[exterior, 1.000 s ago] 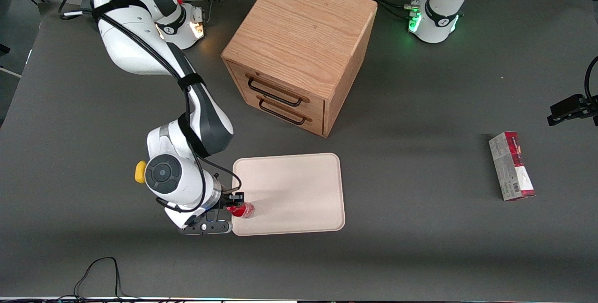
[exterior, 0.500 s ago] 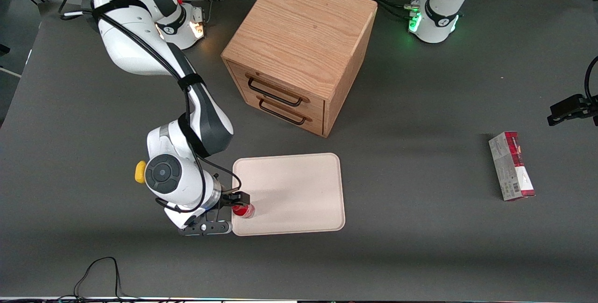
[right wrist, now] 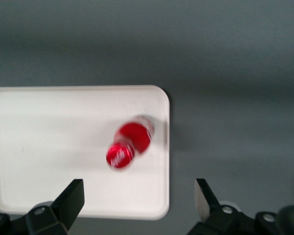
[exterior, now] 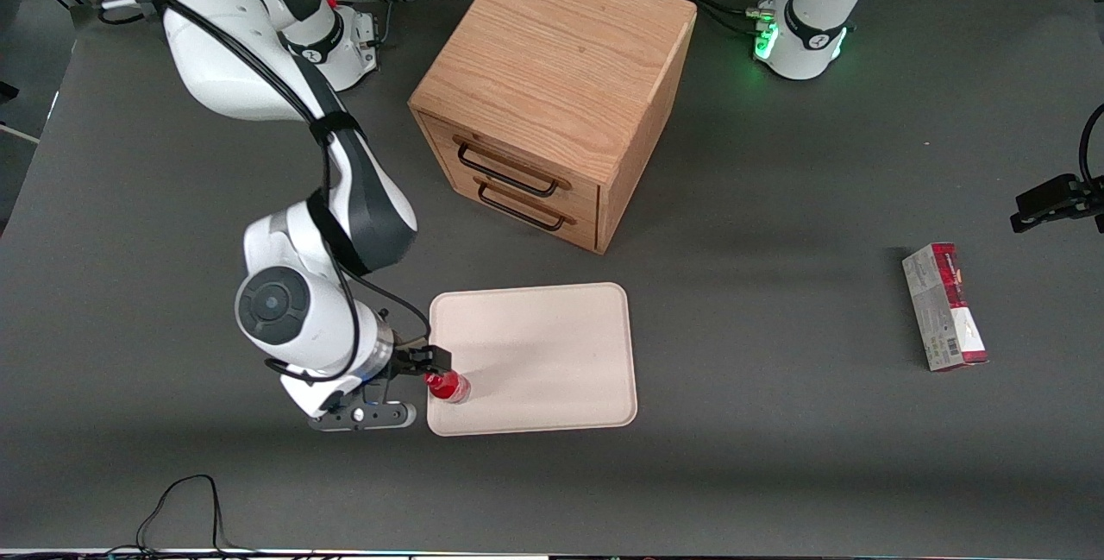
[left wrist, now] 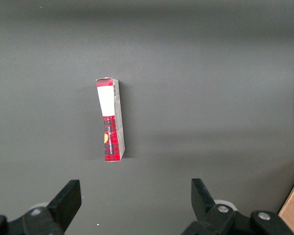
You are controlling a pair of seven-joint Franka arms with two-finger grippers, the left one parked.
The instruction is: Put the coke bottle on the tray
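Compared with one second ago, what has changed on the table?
The gripper has let go of the coke bottle and is open now; the right arm has risen. The coke bottle stays standing on the tray near its edge. The wooden cabinet and the carton have not moved.

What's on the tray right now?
Only the coke bottle, standing upright on the tray near its edge toward the working arm. The pincer is open above it, not touching. The patch under the bottle is hidden.
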